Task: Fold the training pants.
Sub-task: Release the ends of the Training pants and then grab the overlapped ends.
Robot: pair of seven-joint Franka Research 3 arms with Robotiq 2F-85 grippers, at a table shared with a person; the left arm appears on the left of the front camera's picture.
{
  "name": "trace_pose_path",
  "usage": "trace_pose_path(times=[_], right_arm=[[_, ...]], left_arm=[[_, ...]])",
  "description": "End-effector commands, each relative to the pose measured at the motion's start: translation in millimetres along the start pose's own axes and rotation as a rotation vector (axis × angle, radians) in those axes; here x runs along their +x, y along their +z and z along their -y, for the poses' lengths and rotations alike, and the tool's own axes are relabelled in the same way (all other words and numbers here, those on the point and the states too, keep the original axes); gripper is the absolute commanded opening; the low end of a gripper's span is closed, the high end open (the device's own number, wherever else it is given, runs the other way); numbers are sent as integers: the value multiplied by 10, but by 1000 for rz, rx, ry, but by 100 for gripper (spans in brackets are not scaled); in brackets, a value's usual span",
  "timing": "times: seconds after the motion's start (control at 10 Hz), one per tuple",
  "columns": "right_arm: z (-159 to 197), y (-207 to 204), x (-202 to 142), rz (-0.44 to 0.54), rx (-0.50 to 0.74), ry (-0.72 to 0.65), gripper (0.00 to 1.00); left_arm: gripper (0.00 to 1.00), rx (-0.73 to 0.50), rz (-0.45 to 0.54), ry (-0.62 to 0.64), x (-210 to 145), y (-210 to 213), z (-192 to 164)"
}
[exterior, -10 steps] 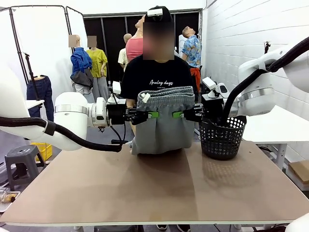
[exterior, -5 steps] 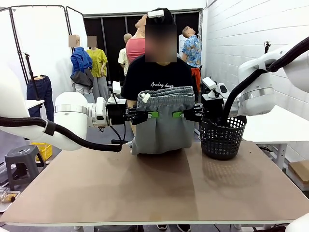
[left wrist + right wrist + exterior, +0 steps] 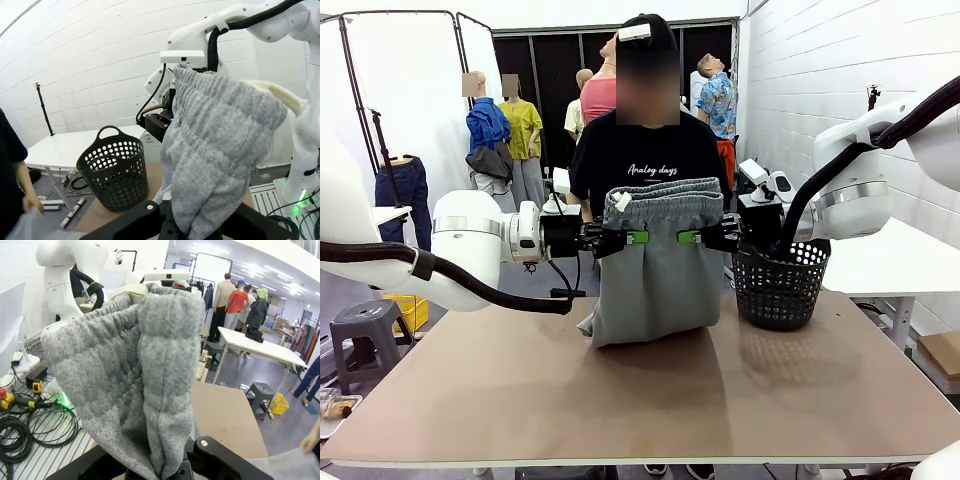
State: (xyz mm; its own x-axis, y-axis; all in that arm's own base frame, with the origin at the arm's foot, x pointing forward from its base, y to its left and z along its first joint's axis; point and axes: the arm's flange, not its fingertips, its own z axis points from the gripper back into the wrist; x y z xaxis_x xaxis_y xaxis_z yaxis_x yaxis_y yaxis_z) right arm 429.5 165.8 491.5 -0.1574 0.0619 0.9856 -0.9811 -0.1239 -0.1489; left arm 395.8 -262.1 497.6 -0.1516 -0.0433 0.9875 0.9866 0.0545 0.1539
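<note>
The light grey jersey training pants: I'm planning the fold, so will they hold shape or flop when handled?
Probably floppy: the light grey jersey training pants hang limp from the left gripper and right gripper, their lower end held by the person behind the brown table. Likely light: the waistband barely sags between grips.

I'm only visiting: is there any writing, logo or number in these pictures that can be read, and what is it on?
"Analog days": white script across the chest of the person's black T-shirt.
A smaller line of print just under it: too small to read.
The training pants and the black basket: no print I can make out.
</note>
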Motion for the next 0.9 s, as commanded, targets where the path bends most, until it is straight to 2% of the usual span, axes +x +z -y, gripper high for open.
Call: trace_pose_path(times=[0.0,0.8], right_arm=[[-18,6,5,23,7,11,0],[-18,6,5,23,7,11,0]], left_arm=[[0,5,-3,-10,36,-7,14],[0,5,-3,-10,36,-7,14]])
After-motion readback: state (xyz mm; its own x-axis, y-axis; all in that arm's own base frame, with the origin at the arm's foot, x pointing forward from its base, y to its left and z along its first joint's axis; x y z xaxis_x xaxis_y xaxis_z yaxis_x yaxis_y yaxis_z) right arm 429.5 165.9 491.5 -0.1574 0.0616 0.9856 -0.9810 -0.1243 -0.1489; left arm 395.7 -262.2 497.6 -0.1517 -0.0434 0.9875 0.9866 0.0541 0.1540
